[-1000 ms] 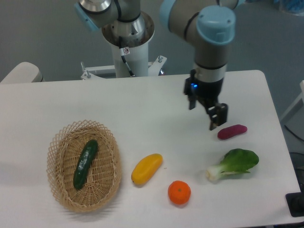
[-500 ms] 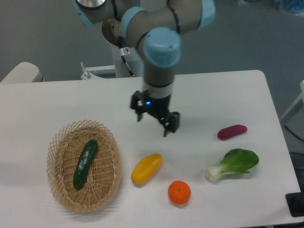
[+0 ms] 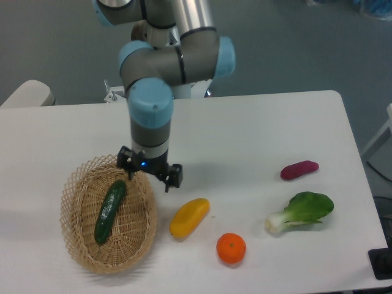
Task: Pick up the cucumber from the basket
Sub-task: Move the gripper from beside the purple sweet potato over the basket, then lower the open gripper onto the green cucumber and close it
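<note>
Swinging left across the bench (image 3: 245, 128) from its earlier spot near the middle, the arm now carries the tool (image 3: 150, 174) over the upper right rim of the basket (image 3: 78, 184), fingers spread wide and holding nothing. Inside the basket the cucumber (image 3: 109, 211) lies untouched on the weave, slanted, below and left of the tool. Approach is nearly done; lining up over the cucumber, descending, closing and lifting all remain. Yellow fruit (image 3: 188, 217) sits just right of the basket
</note>
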